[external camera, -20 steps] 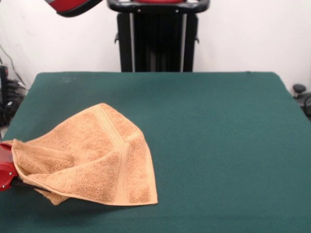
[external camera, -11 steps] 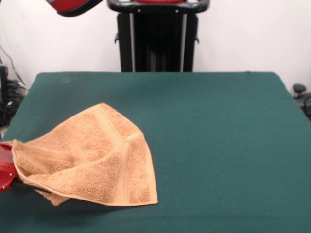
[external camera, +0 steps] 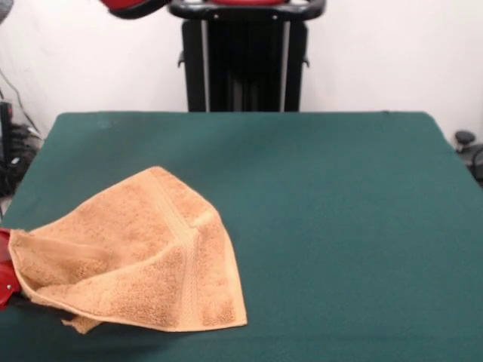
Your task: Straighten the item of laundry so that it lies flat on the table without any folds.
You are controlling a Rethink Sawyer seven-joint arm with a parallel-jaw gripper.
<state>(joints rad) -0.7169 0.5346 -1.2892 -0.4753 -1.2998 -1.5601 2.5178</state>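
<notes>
Your gripper [external camera: 4,273] is almost out of view; you cannot tell its grip. The towel [external camera: 136,256] drapes from it, still folded. Pull further and it may slide off the table [external camera: 339,211].

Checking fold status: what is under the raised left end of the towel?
The towel is doubled over; a lower layer pokes out beneath. The red gripper sits at that end, mostly hidden. Green table surrounds it.

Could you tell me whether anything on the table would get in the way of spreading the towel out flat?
Nothing visible does. The folded orange-tan terry-cloth towel lies near one corner of the dark green felt-covered table, and no other object shows on the cloth beside it. The red gripper at the picture's edge already meets the towel's raised corner.
</notes>
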